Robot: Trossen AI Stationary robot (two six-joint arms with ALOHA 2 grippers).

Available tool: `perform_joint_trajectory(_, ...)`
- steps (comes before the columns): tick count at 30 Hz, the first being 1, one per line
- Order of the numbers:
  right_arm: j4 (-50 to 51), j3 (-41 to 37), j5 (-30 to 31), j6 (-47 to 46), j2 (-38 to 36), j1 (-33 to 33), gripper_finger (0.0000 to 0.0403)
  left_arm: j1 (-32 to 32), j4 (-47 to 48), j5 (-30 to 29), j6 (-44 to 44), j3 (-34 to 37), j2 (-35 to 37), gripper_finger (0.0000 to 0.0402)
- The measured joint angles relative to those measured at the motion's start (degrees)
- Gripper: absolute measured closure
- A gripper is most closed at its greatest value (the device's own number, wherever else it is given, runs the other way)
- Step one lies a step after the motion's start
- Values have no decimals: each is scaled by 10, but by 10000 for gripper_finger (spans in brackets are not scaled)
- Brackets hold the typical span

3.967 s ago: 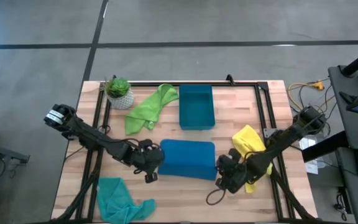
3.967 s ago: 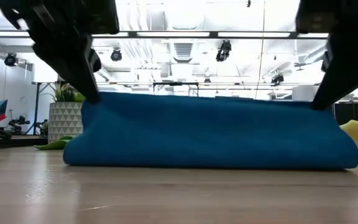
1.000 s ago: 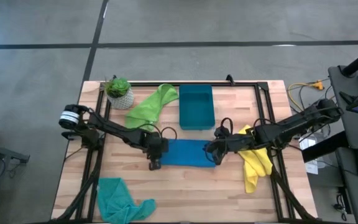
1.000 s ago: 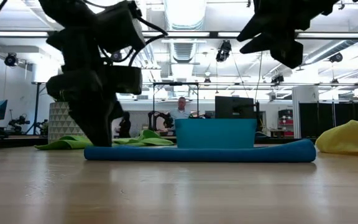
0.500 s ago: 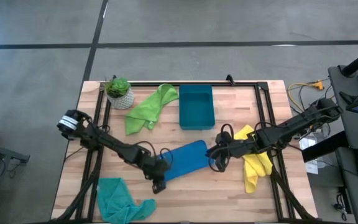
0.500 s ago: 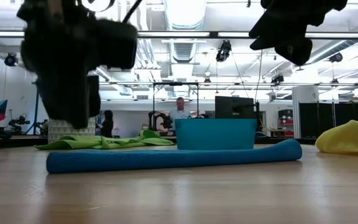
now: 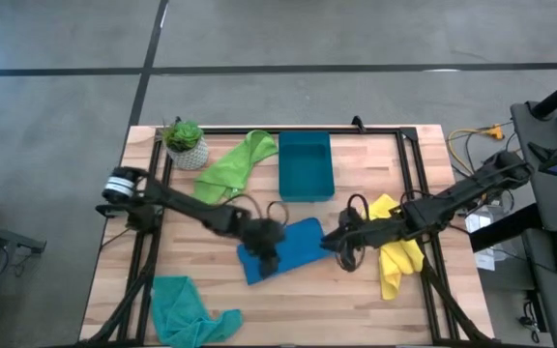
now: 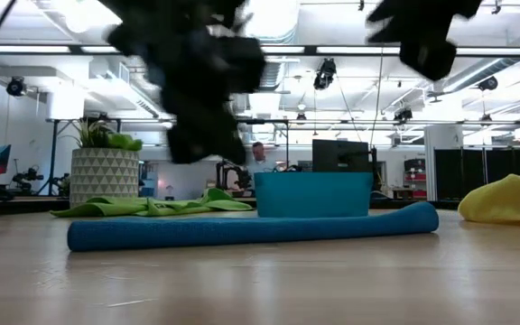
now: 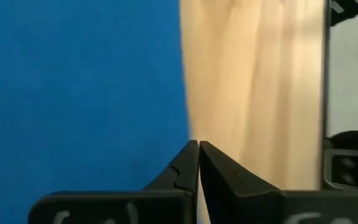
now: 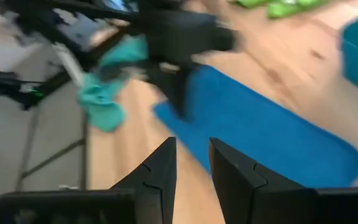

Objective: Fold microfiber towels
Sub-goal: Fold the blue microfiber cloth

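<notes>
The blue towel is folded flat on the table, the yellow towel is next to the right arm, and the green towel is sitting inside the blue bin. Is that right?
Not quite. The high view shows the lime green towel lying on the table beside the bin, not inside it. The rest holds: the blue towel is folded flat on the table, and the yellow towel is next to the right arm.

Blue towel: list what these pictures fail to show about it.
- High view: the left gripper hovers over the blue towel, hiding part of it.
- Low view: only its near edge shows; layer count unclear.
- Right wrist view: motion blur smears its surface.
</notes>
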State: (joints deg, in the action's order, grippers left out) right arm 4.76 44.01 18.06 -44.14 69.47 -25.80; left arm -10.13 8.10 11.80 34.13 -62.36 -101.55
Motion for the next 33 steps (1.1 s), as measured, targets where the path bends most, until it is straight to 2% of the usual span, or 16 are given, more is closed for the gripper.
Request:
perform_joint_trajectory(3, -11, 3, 6, -2, -13, -27, 314, 29, -5, 3, -95, -61, -56, 402)
perform_joint_trajectory(7, -12, 10, 55, -15, -29, -70, 314, 47, 1, -9, -218, -152, -136, 402)
perform_joint_trajectory(11, -12, 14, 112, -34, -38, -109, 314, 60, 11, -35, -271, -231, -197, 402)
perform_joint_trajectory(15, -9, 13, 149, -66, -39, -139, 314, 71, 61, -74, -277, -283, -237, 401)
perform_joint_trajectory(18, -9, 13, 163, -75, -38, -152, 314, 79, 96, -77, -287, -301, -254, 401)
perform_joint_trajectory(26, -5, 13, 182, -58, -38, -157, 314, 101, 122, -82, -285, -300, -262, 401)
perform_joint_trajectory(28, 0, 13, 182, -56, -38, -157, 314, 108, 147, -128, -260, -303, -261, 401)
perform_joint_trajectory(31, 24, 13, 192, -81, -37, -156, 314, 122, 237, -225, -199, -318, -255, 401)
perform_joint_trajectory(33, 45, 13, 199, -113, -37, -155, 314, 125, 266, -249, -196, -317, -239, 401)
